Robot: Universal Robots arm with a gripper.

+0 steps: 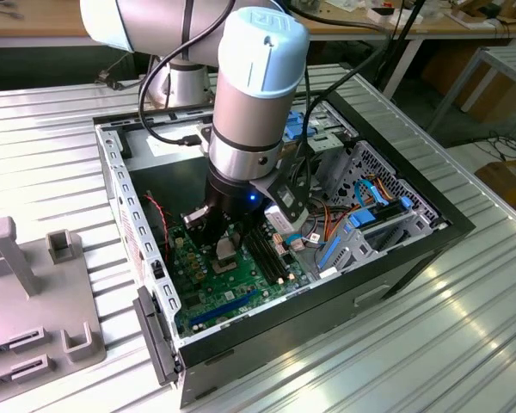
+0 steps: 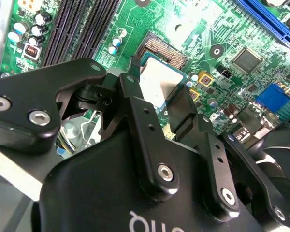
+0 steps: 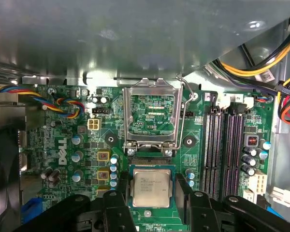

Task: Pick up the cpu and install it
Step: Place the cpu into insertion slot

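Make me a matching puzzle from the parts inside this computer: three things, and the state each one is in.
Things:
1. silver-grey square cpu chip
2. hinged metal socket frame
3. long black memory slots

States:
A. empty
B. gripped between the black fingers
C. swung open

Pairs: 1-B, 2-C, 3-A

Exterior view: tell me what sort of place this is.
Probably a robotics lab or workshop. An open desktop computer case lies on a ribbed metal table, a robot arm reaches down into it, and wooden workbenches stand behind.
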